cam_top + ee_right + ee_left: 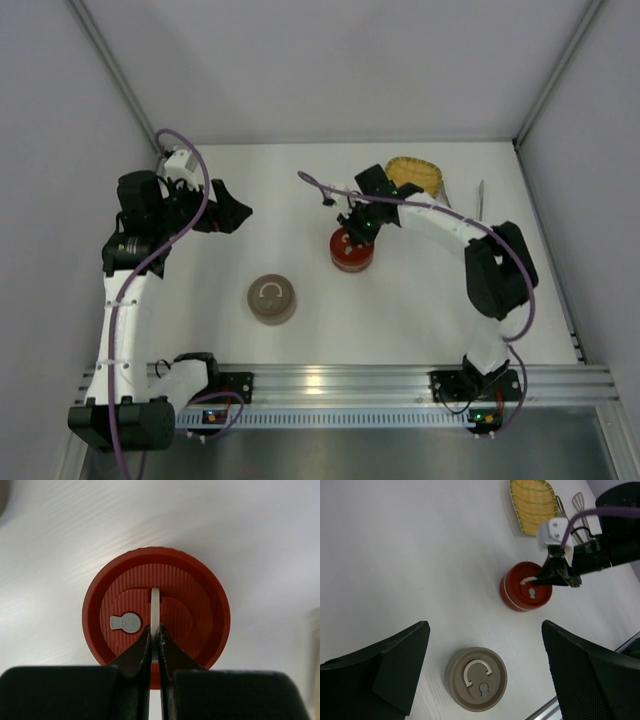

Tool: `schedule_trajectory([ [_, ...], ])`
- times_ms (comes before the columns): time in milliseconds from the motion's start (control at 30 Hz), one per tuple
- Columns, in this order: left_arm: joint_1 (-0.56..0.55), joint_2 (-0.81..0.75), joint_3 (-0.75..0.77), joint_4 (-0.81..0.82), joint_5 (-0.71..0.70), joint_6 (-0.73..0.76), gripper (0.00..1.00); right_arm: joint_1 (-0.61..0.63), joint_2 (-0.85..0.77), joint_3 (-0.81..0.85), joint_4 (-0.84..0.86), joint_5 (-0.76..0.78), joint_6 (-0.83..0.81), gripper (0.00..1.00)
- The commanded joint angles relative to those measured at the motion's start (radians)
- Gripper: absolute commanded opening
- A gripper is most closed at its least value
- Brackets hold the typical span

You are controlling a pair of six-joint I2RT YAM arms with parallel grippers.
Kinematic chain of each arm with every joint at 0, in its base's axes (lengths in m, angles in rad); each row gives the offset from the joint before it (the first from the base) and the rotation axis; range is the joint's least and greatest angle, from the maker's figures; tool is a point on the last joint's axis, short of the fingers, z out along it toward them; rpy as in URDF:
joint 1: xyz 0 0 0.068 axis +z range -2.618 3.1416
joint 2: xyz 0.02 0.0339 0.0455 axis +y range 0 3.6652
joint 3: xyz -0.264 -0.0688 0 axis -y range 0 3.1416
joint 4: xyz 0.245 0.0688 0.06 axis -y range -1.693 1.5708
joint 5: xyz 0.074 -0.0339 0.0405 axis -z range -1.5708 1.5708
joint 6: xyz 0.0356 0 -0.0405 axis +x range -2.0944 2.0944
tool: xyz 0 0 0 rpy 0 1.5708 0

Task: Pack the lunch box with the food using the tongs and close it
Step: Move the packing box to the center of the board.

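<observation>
Contact: right gripper (154,632) pinched tight on the upright white ring handle (155,605) of the round red ribbed lunch tin (200,600). Over on the other side, the left gripper (235,213) gapes wide, empty. Far right, slim silver tongs (481,195) lie beside the yellow woven tray (415,172).

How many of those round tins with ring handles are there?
2. The red tin sits centrally, its white ring pinched by the right gripper. The beige tin stands apart, left of it, nearer the front edge of the table. None looks hidden.
</observation>
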Motion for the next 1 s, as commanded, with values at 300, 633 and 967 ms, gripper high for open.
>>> schedule_trajectory([
  [300, -0.001, -0.063, -0.098, 0.085, -0.010, -0.046, 0.98, 0.141, -0.497, -0.488, 0.180, 0.109, 0.171, 0.00],
  [633, -0.001, -0.079, -0.109, 0.091, -0.030, -0.040, 0.98, 0.144, -0.537, -0.629, 0.285, 0.079, 0.126, 0.00],
  [967, -0.001, -0.073, -0.118, 0.085, -0.075, -0.058, 0.98, 0.149, -0.466, -0.645, 0.251, 0.152, 0.393, 0.00],
])
